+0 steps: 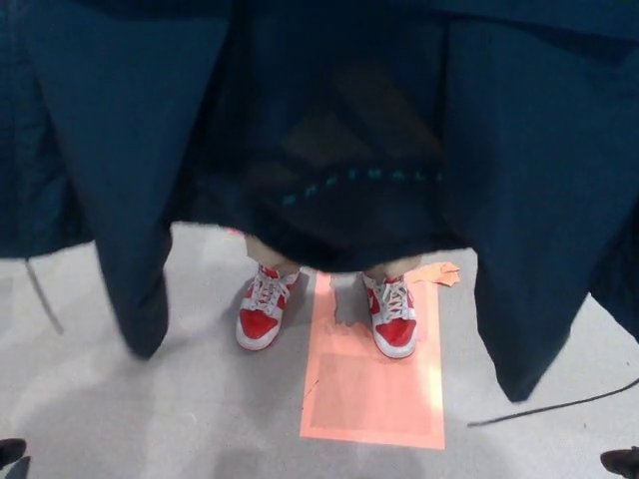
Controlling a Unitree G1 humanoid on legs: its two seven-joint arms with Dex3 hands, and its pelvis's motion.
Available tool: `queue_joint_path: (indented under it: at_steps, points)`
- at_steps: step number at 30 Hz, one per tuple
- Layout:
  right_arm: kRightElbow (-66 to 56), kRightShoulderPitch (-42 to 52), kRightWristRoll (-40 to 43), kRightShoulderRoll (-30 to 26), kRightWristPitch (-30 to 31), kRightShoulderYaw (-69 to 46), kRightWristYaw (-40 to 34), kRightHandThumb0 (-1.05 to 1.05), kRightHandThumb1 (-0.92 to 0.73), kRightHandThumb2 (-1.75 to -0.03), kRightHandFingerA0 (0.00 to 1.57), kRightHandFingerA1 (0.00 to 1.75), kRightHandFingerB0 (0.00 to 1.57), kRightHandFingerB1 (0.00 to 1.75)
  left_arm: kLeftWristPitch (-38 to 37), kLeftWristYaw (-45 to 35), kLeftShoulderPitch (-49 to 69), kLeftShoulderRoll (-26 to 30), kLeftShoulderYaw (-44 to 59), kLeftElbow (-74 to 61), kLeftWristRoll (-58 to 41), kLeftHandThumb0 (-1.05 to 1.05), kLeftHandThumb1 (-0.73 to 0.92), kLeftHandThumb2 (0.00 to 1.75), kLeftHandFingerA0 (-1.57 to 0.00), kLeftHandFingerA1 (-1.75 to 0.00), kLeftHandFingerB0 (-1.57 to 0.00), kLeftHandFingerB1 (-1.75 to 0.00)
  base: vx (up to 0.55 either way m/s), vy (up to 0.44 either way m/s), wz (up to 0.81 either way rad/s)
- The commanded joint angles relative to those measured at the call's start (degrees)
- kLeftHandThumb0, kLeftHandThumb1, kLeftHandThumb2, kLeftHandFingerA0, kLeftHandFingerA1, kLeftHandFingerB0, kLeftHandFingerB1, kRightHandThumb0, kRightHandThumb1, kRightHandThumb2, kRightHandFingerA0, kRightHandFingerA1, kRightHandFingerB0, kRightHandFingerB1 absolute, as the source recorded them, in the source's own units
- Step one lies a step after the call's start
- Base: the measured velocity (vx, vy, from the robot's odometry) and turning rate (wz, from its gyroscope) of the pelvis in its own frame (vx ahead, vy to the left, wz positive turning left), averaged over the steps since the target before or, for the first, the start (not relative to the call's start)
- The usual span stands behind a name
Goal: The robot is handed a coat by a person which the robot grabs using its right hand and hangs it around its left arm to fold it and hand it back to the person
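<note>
navy coat (pixel 329 120) hangs spread, only the tips of each robot hand in view, its state untellable; a reach might catch only a sleeve (pixel 140 279).

The grey floor (pixel 150 419) bears an orange rectangle (pixel 374 394) and red-and-white sneakers (pixel 262 317), one on the rectangle.

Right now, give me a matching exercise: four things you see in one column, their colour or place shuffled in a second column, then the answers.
1. coat
2. sneakers
3. floor patch
4. drawstring

A. thin, hanging from the coat at lower right
B. orange
C. dark blue, hanging across the top
D. red and white

Pairs: 1-C, 2-D, 3-B, 4-A
</note>
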Motion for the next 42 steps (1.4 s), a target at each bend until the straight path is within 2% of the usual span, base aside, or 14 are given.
queue_joint_path:
  at_steps: [1, 2, 13, 15, 19, 23, 24, 25, 31, 33, 34, 37, 39, 42]
  points:
    - [1.09, 0.51, 1.47, -0.76, -1.79, -2.28, -0.83, -0.35, -0.53, -1.11, 0.00, 0.48, 0.00, 0.47, -3.24, -1.98, 0.16, 0.82, 0.57, 1.59, -0.37, -0.63, 0.92, 0.68, -0.22, -0.32, -0.25, -0.33, 0.00, 0.000, 0.00]
    - [1.12, 0.64, 1.74, -0.60, -1.76, -2.75, -1.18, -0.83, -0.78, -1.12, 0.07, 0.42, 0.03, 0.36, -3.56, -2.17, 0.47, 0.87, 0.62, 1.63, -0.39, -0.64, 0.92, 0.68, -0.22, -0.31, -0.30, -0.34, 0.00, 0.000, 0.00]
    - [-19.70, 8.38, 7.72, 3.72, -23.18, -12.62, -7.08, -0.76, -0.88, -0.67, 0.13, 0.29, 0.09, 0.24, -5.59, -2.26, 1.63, -0.38, 0.83, 1.12, -0.94, -0.34, 0.59, 1.13, 0.00, -0.47, 0.00, -0.48, 0.00, 0.000, 0.00]
    - [-34.26, 13.10, 7.92, 5.38, -26.63, -13.14, -8.29, -0.73, -0.69, -1.05, 0.05, 0.42, 0.04, 0.34, -6.49, -2.92, 1.94, -0.64, 0.89, 0.64, -1.12, -0.34, 0.60, 1.14, 0.00, -0.47, 0.00, -0.48, 0.00, 0.000, 0.00]
    - [-56.48, 20.10, 9.58, 7.81, -25.55, -13.21, -7.21, -0.75, -0.89, -0.68, 0.13, 0.29, 0.10, 0.25, -6.67, -3.64, 2.79, -1.39, 1.36, 0.15, -1.83, -0.35, 0.58, 1.13, 0.00, -0.47, 0.00, -0.48, 0.00, 0.000, 0.00]
    - [-75.12, 23.20, 10.15, 8.26, -26.45, -13.50, -6.45, -0.85, -0.73, -1.05, 0.17, 0.46, 0.02, 0.36, -7.21, -3.66, 3.99, -1.54, 1.00, 0.29, -1.41, -0.71, 0.92, 0.72, -0.16, -0.33, -0.09, -0.26, 0.00, 0.000, 0.00]
    - [-80.30, 22.88, 10.87, 8.42, -25.17, -13.60, -6.18, -0.77, -0.87, -0.67, 0.17, 0.31, 0.12, 0.26, -7.43, -4.07, 4.30, -1.53, 1.19, 0.28, -1.66, -0.71, 0.76, 1.09, -0.07, -0.45, -0.01, -0.36, 0.00, 0.000, 0.00]
    - [-85.59, 21.38, 10.03, 8.14, -23.83, -14.10, -6.34, -0.36, -0.50, -1.09, 0.00, 0.47, 0.00, 0.47, -6.94, -4.10, 4.39, -1.47, 1.43, 0.32, -1.90, -0.72, 0.75, 1.08, -0.05, -0.44, -0.04, -0.39, 0.00, 0.000, 0.00]
    - [-99.30, 12.26, 8.15, 6.75, -15.76, -16.36, -6.53, -0.37, -0.48, -1.08, 0.00, 0.47, 0.00, 0.47, -7.43, -4.03, 4.72, -0.91, 1.36, 0.43, -1.64, -0.35, 0.58, 1.13, 0.00, -0.47, 0.00, -0.48, 0.00, 0.000, 0.00]
    - [-101.06, 8.57, 9.24, 5.79, -14.08, -16.47, -5.99, -0.80, -0.89, -0.67, 0.17, 0.31, 0.12, 0.27, -5.74, -4.82, 4.17, -1.16, 2.45, 0.85, -2.89, -0.73, 0.74, 1.07, -0.06, -0.44, -0.02, -0.36, 0.00, 0.000, 0.00]
    - [-102.38, 6.98, 8.72, 5.37, -12.59, -16.71, -5.87, -0.83, -0.72, -1.08, 0.13, 0.44, 0.00, 0.35, -6.01, -4.40, 4.21, -0.98, 1.85, 0.81, -2.18, -0.73, 0.92, 0.72, -0.12, -0.30, -0.09, -0.27, 0.00, 0.000, 0.00]
    - [-105.23, 3.28, 10.12, 4.48, -11.46, -16.21, -4.89, -0.84, -0.83, -0.70, 0.18, 0.28, 0.10, 0.24, -7.67, -4.25, 4.58, -0.80, 1.17, 0.49, -1.40, -0.77, 0.79, 1.10, -0.11, -0.46, 0.00, -0.34, 0.00, 0.000, 0.00]
    - [-107.01, 2.15, 10.41, 5.19, -10.48, -15.59, -5.07, -0.37, -0.46, -1.06, 0.00, 0.46, 0.00, 0.47, -7.88, -4.45, 4.59, -0.72, 1.42, 0.31, -1.69, -0.75, 0.92, 0.72, -0.18, -0.33, -0.08, -0.25, 0.00, 0.000, 0.00]
    - [-109.30, -1.48, 9.35, 6.06, -8.94, -14.78, -5.49, -0.36, -0.48, -1.07, 0.00, 0.46, 0.00, 0.47, -6.86, -3.63, 4.19, -0.87, 1.73, 0.64, -1.87, -0.77, 0.76, 1.08, -0.12, -0.46, -0.01, -0.38, 0.00, 0.000, 0.00]
